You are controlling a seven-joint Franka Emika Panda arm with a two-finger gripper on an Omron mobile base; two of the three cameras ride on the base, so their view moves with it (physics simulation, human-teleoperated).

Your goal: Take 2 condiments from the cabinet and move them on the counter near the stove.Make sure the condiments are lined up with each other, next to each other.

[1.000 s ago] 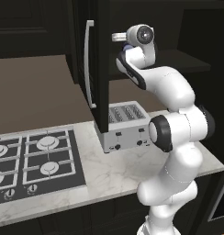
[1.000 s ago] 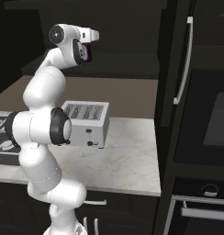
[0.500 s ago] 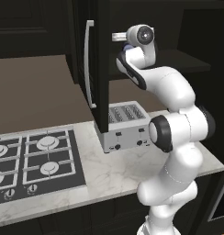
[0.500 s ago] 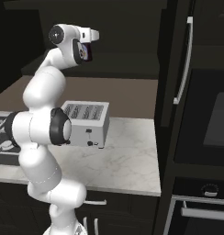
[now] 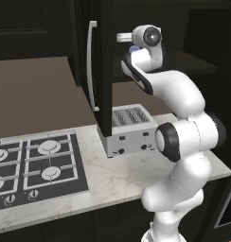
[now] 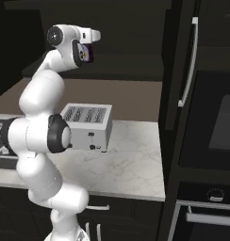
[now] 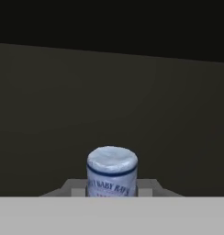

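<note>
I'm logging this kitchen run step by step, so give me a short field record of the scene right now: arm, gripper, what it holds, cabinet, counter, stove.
arm: raised, hand reaching into the open cabinet
gripper: gripper shut on a pale-capped container, seen in the hand view
held item: blue band and lettering under its cap; rest hidden
cabinet door: open, silver bar handle facing the room
counter: marbled counter carries a silver toaster
stove: stove left of the toaster, no condiment beside it yet
</note>
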